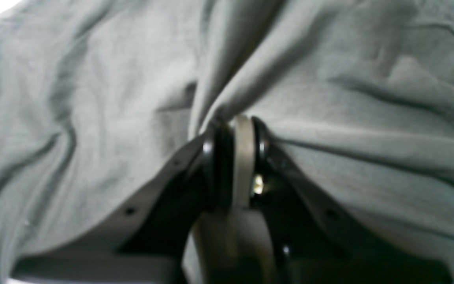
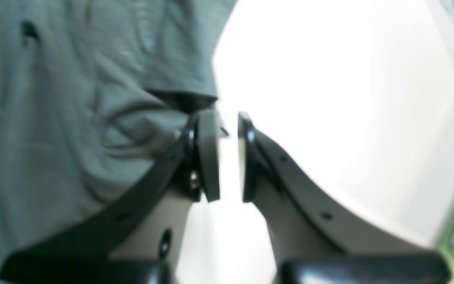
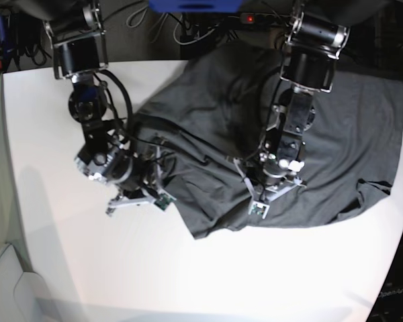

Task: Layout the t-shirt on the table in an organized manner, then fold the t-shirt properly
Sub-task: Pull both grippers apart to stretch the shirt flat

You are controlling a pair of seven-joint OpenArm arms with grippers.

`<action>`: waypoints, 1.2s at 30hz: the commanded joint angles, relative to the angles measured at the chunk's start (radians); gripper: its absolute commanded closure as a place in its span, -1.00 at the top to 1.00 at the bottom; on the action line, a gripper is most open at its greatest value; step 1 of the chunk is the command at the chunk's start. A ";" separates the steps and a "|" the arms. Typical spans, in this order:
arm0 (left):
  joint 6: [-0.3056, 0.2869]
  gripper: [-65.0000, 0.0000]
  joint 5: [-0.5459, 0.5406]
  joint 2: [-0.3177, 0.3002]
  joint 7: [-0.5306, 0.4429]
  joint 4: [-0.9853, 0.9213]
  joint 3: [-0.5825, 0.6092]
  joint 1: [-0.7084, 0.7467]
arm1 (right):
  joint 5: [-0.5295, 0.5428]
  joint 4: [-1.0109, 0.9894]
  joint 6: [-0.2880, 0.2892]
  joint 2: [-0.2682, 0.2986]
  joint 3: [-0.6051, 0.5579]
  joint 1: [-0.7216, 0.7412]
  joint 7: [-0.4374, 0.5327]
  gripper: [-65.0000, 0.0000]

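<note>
The dark grey t-shirt (image 3: 208, 127) lies spread but wrinkled over the far right part of the white table (image 3: 188, 268). My left gripper (image 3: 272, 189) stands on the shirt's front part. In the left wrist view this left gripper (image 1: 237, 122) is shut on a pinched ridge of the t-shirt (image 1: 349, 118), and folds fan out from its tips. My right gripper (image 3: 140, 191) is at the shirt's left edge. Up close, the right gripper (image 2: 229, 126) is open by a narrow gap with bare table (image 2: 329, 98) showing through it. A hemmed edge of the t-shirt (image 2: 73, 118) touches its left finger.
Both arm bases, cables and a blue object (image 3: 195, 5) line the table's far edge. A folded-over corner of the shirt (image 3: 376, 189) lies at the right. The table's rounded front-left corner (image 3: 20, 261) drops to the floor.
</note>
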 commanded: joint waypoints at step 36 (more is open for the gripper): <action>0.001 -0.80 0.024 -0.056 0.129 -0.020 0.002 0.028 | 0.002 -0.873 -0.349 -0.026 -0.048 0.463 0.560 -0.80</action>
